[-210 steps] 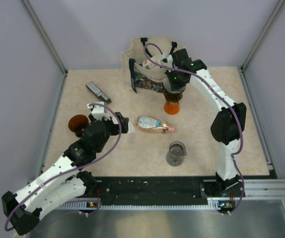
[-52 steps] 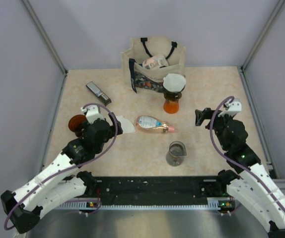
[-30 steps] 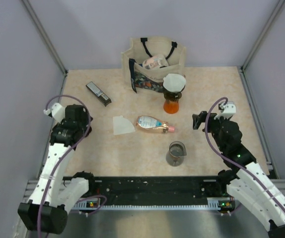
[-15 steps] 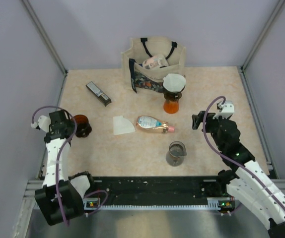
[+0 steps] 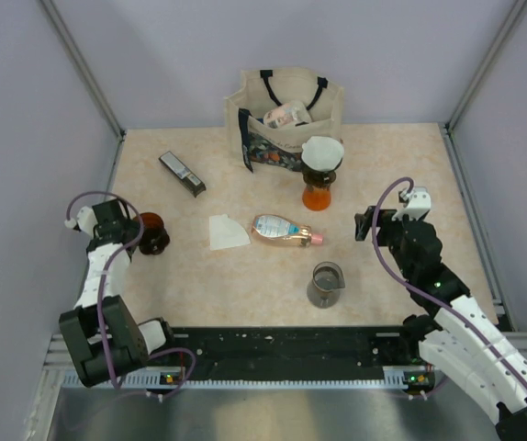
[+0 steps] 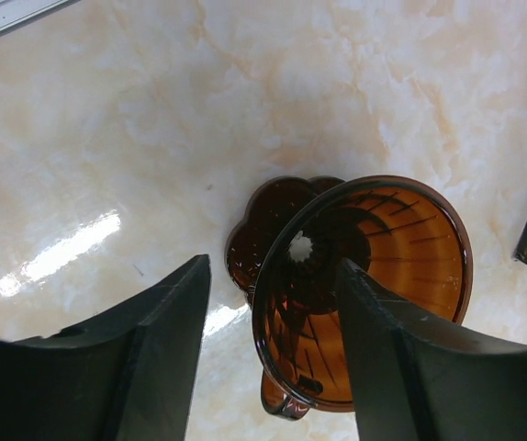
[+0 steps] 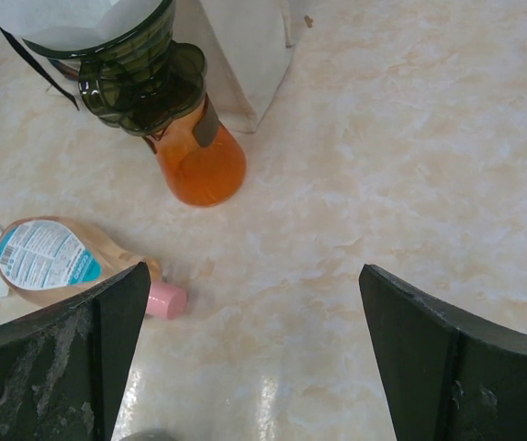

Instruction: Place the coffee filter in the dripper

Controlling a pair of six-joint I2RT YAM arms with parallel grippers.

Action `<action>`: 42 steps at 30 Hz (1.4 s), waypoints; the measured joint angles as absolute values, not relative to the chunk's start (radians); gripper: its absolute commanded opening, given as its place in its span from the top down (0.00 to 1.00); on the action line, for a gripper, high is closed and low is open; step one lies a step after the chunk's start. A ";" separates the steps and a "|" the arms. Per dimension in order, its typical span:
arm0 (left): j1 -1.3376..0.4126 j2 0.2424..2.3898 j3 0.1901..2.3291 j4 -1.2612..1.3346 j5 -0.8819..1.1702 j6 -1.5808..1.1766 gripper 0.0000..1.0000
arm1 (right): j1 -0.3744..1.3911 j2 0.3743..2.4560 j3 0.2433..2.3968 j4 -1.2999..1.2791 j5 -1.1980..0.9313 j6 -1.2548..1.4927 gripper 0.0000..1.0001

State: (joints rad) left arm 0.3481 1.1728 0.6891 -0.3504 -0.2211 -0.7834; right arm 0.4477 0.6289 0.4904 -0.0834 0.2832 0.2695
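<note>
The flat white coffee filter (image 5: pixel 227 231) lies on the table left of centre. An amber dripper (image 5: pixel 151 233) stands upright at the left. My left gripper (image 5: pixel 133 230) is down at it and open. In the left wrist view the gripper (image 6: pixel 275 266) straddles the near wall of the dripper (image 6: pixel 401 239): one finger (image 6: pixel 392 367) is inside the cup, the other is outside with a gap to the rim. My right gripper (image 5: pixel 366 225) hangs wide open over bare table, as its wrist view (image 7: pixel 254 271) shows. It holds nothing.
A green dripper (image 5: pixel 320 158) with a white filter in it sits on an orange carafe (image 7: pixel 199 156) by the cloth bag (image 5: pixel 286 115). A lying bottle (image 5: pixel 286 230), a glass beaker (image 5: pixel 326 283) and a black bar (image 5: pixel 182 173) are also on the table.
My left arm swung to the far left and brought its gripper down over the amber dripper's wall, jaws narrowing. The filter stayed where it lay. The right arm moved away from the carafe and opened its gripper.
</note>
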 measured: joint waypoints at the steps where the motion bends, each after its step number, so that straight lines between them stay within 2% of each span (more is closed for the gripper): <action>1: 0.348 1.180 0.689 -0.343 -0.221 -0.783 0.43 | 0.448 0.631 0.490 -0.084 0.283 0.270 0.03; 5: 0.349 1.215 0.689 -0.332 -0.217 -0.778 0.51 | 0.448 0.633 0.490 -0.096 0.283 0.268 0.04; 9: 0.349 1.236 0.690 -0.330 -0.217 -0.772 0.73 | 0.448 0.633 0.490 -0.099 0.283 0.264 0.04; 15: 0.349 1.262 0.710 -0.311 -0.193 -0.761 1.00 | 0.448 0.633 0.491 -0.108 0.283 0.263 0.04; 24: 0.349 1.287 0.758 -0.345 -0.100 -0.727 1.00 | 0.448 0.632 0.491 -0.120 0.283 0.262 0.04; 30: 0.292 1.169 0.758 -0.357 0.130 -0.691 1.00 | 0.448 0.633 0.491 -0.120 0.283 0.262 0.04; 38: -0.190 1.069 0.868 -0.352 0.370 -0.611 1.00 | 0.448 0.640 0.491 -0.120 0.284 0.263 0.03; 42: -0.382 1.060 0.921 -0.351 0.413 -0.594 1.00 | 0.448 0.640 0.491 -0.120 0.289 0.264 0.03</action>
